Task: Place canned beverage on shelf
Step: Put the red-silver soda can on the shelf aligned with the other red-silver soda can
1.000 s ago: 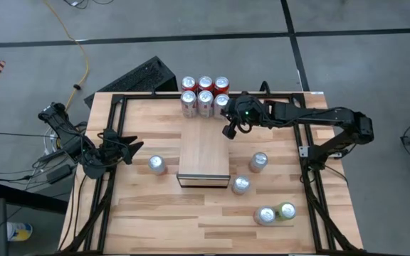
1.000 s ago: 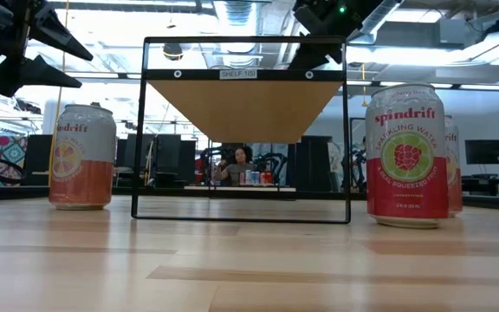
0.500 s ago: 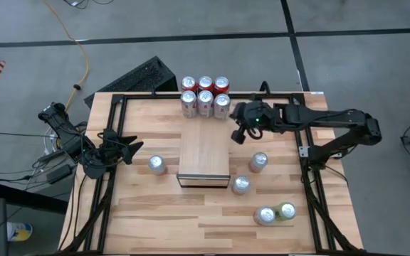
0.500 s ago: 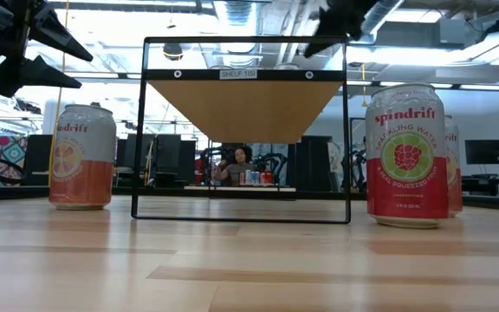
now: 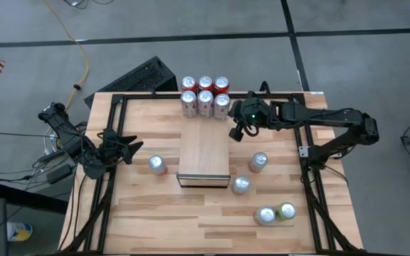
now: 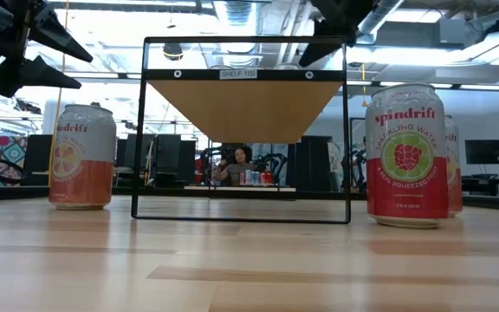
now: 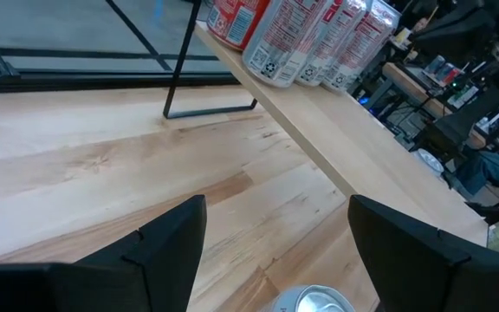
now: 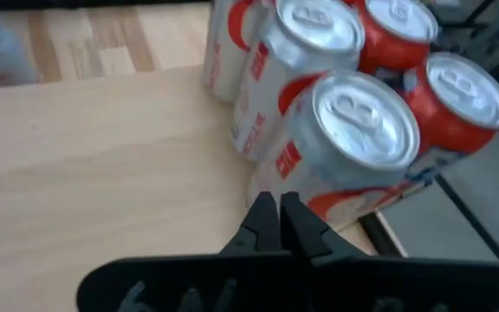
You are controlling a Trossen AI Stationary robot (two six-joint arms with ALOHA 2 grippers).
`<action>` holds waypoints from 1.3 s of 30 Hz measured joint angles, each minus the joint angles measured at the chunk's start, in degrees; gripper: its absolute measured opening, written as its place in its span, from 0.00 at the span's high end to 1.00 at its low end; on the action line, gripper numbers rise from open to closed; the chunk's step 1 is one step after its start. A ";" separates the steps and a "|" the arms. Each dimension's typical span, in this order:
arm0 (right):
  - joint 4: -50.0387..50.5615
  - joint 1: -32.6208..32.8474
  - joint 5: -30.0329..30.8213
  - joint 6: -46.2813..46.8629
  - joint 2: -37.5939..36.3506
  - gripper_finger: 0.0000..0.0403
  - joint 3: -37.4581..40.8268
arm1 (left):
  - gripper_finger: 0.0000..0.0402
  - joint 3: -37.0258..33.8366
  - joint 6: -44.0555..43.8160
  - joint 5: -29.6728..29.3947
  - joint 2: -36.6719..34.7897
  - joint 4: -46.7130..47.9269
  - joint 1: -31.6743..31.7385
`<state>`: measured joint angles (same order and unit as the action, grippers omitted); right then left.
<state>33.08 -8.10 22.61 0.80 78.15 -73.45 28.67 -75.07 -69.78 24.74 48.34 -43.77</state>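
The shelf (image 5: 203, 153) is a raised light-wood platform in the middle of the table; the low view shows its underside (image 6: 245, 108). Several red-and-white cans (image 5: 205, 96) stand upright in a cluster on its far end. My right gripper (image 5: 235, 134) hovers shut and empty beside the shelf's far right corner, near the closest of those cans (image 8: 353, 130). My left gripper (image 5: 135, 147) waits open at the table's left, near a loose can (image 5: 156, 165) that stands left of the shelf.
More cans stand on the table right of the shelf (image 5: 258, 162) (image 5: 241, 185), and two are near the front right (image 5: 265, 215) (image 5: 287, 210). A black frame rail (image 5: 312, 178) runs along the table's sides. A person (image 6: 236, 165) sits far off in the room.
My right gripper, still shut and empty, has drawn a little toward the table's right edge, away from the can cluster. Nothing else has moved.
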 joint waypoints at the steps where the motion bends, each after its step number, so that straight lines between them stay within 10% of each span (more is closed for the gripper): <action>1: -0.56 -0.16 -0.02 -0.61 -0.02 1.00 -0.02 | 0.33 0.00 -0.02 0.00 -0.01 0.00 0.00; 39: -5.42 -3.76 -9.73 -5.37 0.38 1.00 -0.09 | 0.33 0.00 -1.18 -0.17 -0.01 0.26 0.00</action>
<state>27.66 -11.86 12.88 -4.58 78.53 -73.54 28.67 -76.25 -69.95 24.73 48.60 -43.77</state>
